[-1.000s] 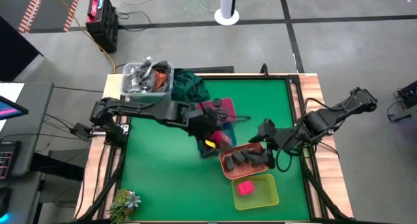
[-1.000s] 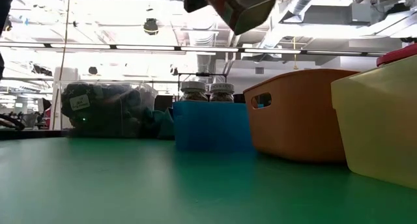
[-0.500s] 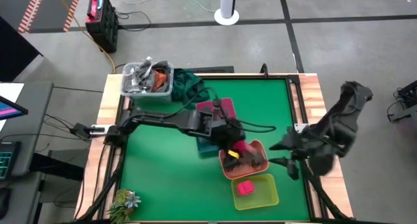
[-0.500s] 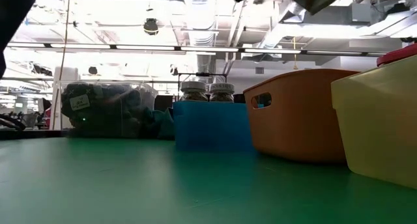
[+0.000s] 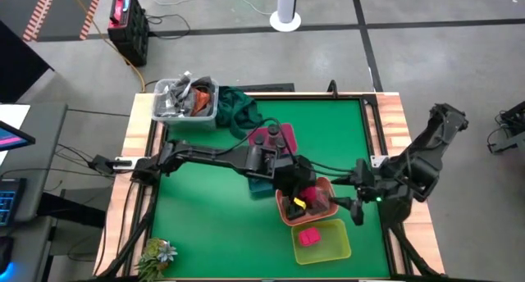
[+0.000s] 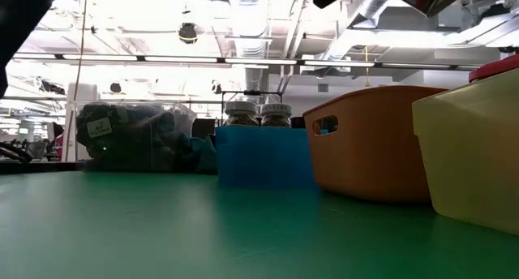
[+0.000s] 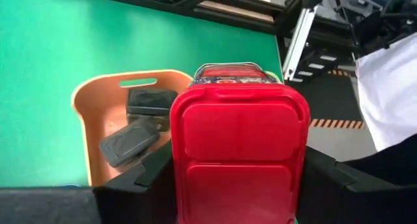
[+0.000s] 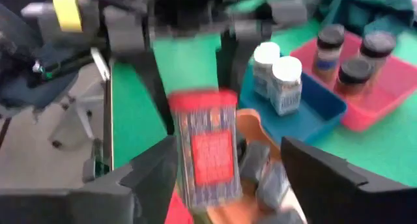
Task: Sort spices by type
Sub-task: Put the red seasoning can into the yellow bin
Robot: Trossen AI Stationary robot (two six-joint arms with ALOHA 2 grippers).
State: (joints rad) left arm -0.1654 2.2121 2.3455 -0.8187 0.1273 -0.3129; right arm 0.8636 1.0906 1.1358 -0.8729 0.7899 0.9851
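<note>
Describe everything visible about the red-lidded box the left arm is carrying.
The red-lidded box is rectangular, with a glossy, plastic-looking hinged lid and patterned sides bearing a red label. The left pincer grips it between its fingers, above the salmon tray that holds dark grey boxes. It touches nothing else visible.

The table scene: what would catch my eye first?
Probably the bright red-lidded box gripped in the left claw, held above the orange tray of dark grey boxes. Beside it are a blue tray with white-capped jars and a pink tray with dark-capped jars. The right claw is moving, open, toward the held box.
</note>
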